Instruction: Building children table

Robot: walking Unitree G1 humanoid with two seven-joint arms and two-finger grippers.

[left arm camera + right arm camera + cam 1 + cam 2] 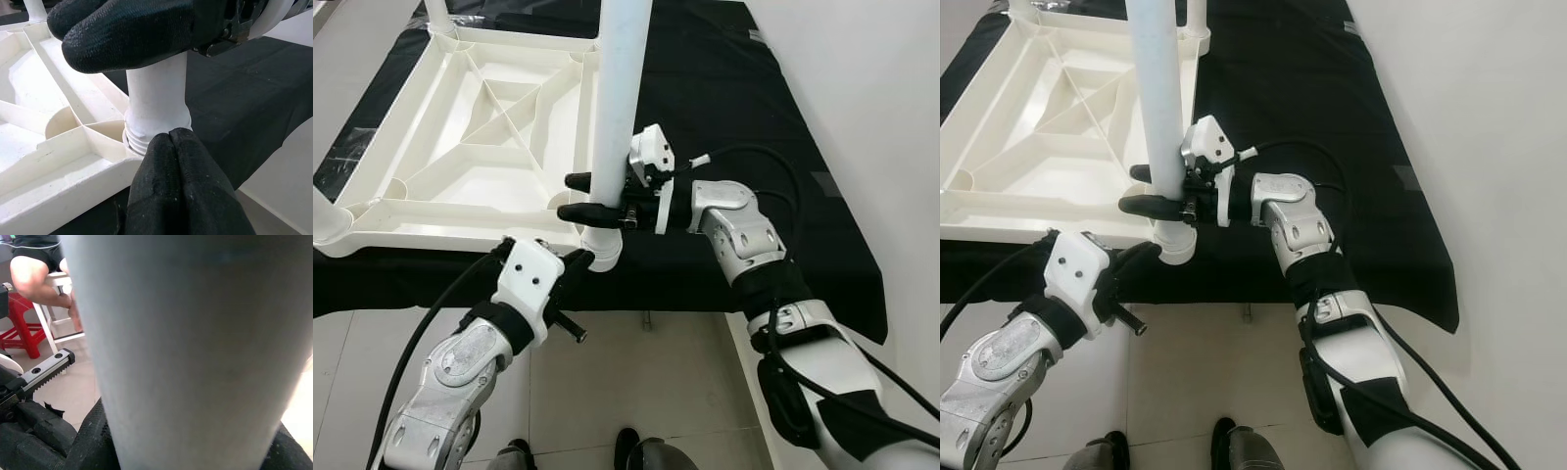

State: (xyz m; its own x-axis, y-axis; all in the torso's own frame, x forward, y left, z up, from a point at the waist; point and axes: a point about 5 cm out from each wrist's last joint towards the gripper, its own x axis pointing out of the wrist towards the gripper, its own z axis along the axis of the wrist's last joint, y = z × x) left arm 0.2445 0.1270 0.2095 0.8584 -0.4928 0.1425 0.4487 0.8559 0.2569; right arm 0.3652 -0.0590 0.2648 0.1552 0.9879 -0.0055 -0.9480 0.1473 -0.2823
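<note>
Presently, the white table leg point(619, 108) is pinched upright by the right end effector point(590, 196), forearm extended level above the corner socket of the inverted tabletop point(440, 196). The left end effector point(171, 161), fingers pressed together, is raised against the leg's base.

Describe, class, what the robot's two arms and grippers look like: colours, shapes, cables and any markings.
Both arms are built of silver-grey metal segments with black joint bands. The left gripper has a white boxy wrist housing with two small dark holes and long black textured fingers. The right gripper has a similar white housing with black fingers. Black cables loop along each arm. No lettering is legible.
</note>
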